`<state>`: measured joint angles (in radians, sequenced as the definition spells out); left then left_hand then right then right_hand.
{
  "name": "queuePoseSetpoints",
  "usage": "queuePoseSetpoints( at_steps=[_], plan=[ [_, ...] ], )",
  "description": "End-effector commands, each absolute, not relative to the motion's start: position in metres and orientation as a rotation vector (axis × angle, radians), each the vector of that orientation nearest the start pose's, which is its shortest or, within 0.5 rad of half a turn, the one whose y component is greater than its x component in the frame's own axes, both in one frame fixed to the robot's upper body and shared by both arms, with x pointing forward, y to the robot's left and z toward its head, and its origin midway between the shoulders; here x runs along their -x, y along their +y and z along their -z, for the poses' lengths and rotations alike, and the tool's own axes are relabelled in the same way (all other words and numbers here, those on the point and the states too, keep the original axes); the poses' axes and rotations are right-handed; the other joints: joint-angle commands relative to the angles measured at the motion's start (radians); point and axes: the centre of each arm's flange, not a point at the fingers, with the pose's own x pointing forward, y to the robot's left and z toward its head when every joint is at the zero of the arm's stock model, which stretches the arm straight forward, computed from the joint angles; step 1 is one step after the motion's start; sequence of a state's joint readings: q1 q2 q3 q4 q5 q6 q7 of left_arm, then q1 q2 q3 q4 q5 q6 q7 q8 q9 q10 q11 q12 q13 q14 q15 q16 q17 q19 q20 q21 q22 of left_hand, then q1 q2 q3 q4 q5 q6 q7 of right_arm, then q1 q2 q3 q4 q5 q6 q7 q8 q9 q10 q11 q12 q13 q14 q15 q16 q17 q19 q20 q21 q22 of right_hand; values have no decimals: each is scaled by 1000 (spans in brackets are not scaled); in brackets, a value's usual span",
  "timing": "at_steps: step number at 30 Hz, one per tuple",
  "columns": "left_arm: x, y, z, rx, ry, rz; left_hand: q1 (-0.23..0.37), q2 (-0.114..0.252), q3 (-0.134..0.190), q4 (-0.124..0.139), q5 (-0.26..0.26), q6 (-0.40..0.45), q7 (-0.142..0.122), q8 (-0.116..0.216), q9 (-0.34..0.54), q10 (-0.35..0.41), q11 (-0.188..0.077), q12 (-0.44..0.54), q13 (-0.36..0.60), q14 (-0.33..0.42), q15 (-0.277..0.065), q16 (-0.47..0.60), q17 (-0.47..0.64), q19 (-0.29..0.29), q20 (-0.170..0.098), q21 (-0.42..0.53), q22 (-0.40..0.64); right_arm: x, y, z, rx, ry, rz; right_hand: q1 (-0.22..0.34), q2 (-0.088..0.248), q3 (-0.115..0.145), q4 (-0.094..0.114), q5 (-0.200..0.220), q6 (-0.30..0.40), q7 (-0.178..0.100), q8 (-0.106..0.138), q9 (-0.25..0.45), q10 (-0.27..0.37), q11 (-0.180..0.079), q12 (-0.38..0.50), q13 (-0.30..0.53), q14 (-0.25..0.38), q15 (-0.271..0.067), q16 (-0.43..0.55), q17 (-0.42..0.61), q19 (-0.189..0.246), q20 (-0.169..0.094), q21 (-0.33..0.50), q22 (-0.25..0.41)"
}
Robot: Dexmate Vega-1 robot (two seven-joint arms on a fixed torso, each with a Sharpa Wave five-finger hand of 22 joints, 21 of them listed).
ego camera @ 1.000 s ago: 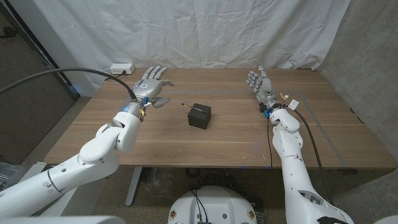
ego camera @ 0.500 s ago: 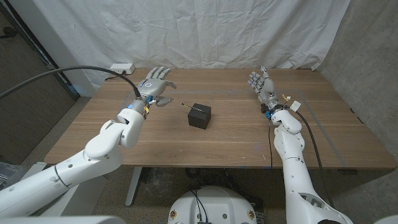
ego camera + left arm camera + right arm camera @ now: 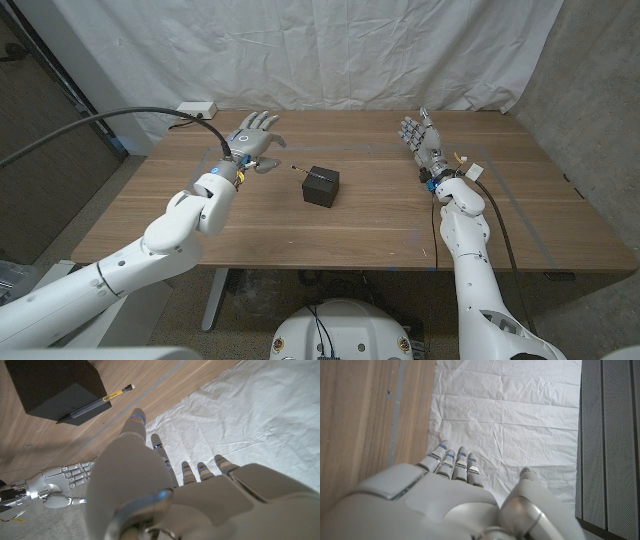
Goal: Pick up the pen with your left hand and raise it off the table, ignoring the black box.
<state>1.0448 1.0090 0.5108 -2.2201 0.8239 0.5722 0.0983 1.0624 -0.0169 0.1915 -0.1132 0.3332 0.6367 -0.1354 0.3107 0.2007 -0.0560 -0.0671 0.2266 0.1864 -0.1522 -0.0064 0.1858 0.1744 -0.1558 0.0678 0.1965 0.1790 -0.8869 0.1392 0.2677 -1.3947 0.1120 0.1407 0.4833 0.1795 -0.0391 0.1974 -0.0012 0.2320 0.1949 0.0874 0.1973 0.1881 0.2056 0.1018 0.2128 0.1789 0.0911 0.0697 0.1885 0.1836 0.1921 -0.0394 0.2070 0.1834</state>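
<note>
A thin dark pen (image 3: 299, 168) with a yellow band and white tip lies on top of the black box, one end sticking out past its edge. In the left wrist view the pen (image 3: 97, 404) runs out over the box's (image 3: 50, 387) edge. My left hand (image 3: 252, 136) hovers left of the pen and a little farther back, fingers spread, holding nothing; its back shows at close range in the left wrist view (image 3: 150, 490). My right hand (image 3: 420, 135) stands upright at the far right with its fingers apart and nothing in it; the right wrist view (image 3: 445, 502) shows its back.
A white power strip (image 3: 195, 108) lies at the table's far left corner. A white cloth (image 3: 330, 50) hangs behind the table. A black cable (image 3: 110, 120) arcs over my left arm. My right hand (image 3: 65, 480) also shows across the table in the left wrist view.
My left hand has drifted slightly to the right, toward the pen, still spread. Pen, box and right hand have stayed put.
</note>
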Motion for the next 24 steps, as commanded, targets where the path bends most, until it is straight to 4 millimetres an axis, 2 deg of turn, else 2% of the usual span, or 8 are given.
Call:
queuePoseSetpoints(
  at_steps=[1, 5, 9, 11, 24],
  plan=[
    [-497, 224, -28, -1660, -725, -352, 1, 0, -10, 2, 7, 10, 2, 2, 2, 8, -7, 0, 0, 0, -1, 4, 6, 3, 3, 9, 4, -637, -260, 15, -190, -696, -272, -3, 5, -1, 2, 5, 9, 3, 7, 2, 6, -5, 6, 5, 12, 0, 4, 4, 9, 1, 2, 5],
    [-499, 223, -29, -1653, -724, -339, -8, 2, -16, 9, 6, 27, 9, 5, 2, 20, -13, 2, 0, 7, -8, 6, 7, 6, 3, 10, 4, -637, -261, 16, -193, -695, -270, -3, 5, -2, 2, 5, 10, 3, 7, 2, 7, -4, 6, 5, 13, -1, 4, 5, 10, 1, 2, 5],
    [-502, 221, -28, -1657, -724, -333, -23, 5, -25, 19, 4, 51, 27, 8, 0, 40, -36, 5, 0, 17, -25, 9, 7, 11, -2, 11, 4, -636, -261, 17, -191, -696, -266, -4, 5, -2, 2, 5, 11, 2, 7, 2, 7, -4, 6, 5, 13, -1, 4, 5, 11, 1, 3, 5],
    [-503, 221, -27, -1657, -726, -330, -27, 5, -29, 22, 4, 58, 32, 9, 0, 46, -40, 6, 0, 21, -30, 10, 7, 14, -4, 12, 4, -636, -262, 17, -190, -695, -264, -4, 5, -2, 2, 5, 10, 3, 6, 2, 8, -5, 6, 5, 14, -1, 4, 5, 11, 1, 3, 5],
    [-504, 221, -27, -1670, -721, -321, -44, -7, -48, 30, 3, 60, 25, -2, -3, 46, -43, -1, -1, 25, -31, 8, 7, 16, -3, 11, 4, -635, -263, 19, -197, -696, -257, -5, 7, -3, 1, 4, 11, 3, 5, 2, 7, -4, 5, 5, 13, 0, 3, 5, 11, 2, 2, 5]
  ],
)
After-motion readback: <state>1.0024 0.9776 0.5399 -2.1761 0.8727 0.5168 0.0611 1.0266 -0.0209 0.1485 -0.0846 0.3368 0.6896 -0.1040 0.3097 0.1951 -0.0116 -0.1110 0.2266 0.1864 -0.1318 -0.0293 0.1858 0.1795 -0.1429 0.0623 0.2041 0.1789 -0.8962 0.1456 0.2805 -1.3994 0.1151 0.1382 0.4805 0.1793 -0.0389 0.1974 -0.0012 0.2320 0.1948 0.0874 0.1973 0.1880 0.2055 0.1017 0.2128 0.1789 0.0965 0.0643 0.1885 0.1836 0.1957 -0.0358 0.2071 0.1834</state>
